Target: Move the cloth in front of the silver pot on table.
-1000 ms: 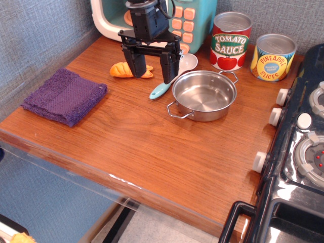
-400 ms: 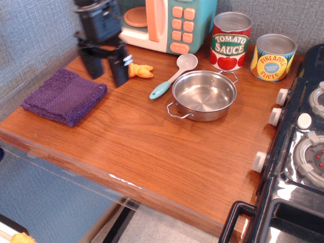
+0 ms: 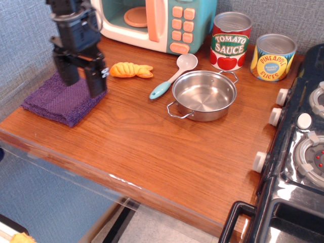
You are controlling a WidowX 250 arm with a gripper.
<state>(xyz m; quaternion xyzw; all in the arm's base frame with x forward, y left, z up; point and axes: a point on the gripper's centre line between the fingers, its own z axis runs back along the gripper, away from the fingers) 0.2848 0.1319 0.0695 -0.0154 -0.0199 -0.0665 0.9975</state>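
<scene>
The dark purple cloth lies folded at the left side of the reddish-brown table. My gripper hangs over the cloth's far right part, jaws open and empty, fingertips just above the towel. The silver pot stands empty at the middle right of the table, well apart from the cloth.
An orange toy food piece and a teal-handled spoon lie between gripper and pot. A toy microwave stands at the back, with a tomato sauce can and a pineapple can beside it. A black toy stove fills the right.
My gripper has moved left from above the orange toy near the pot to above the cloth. Nothing else moved.
</scene>
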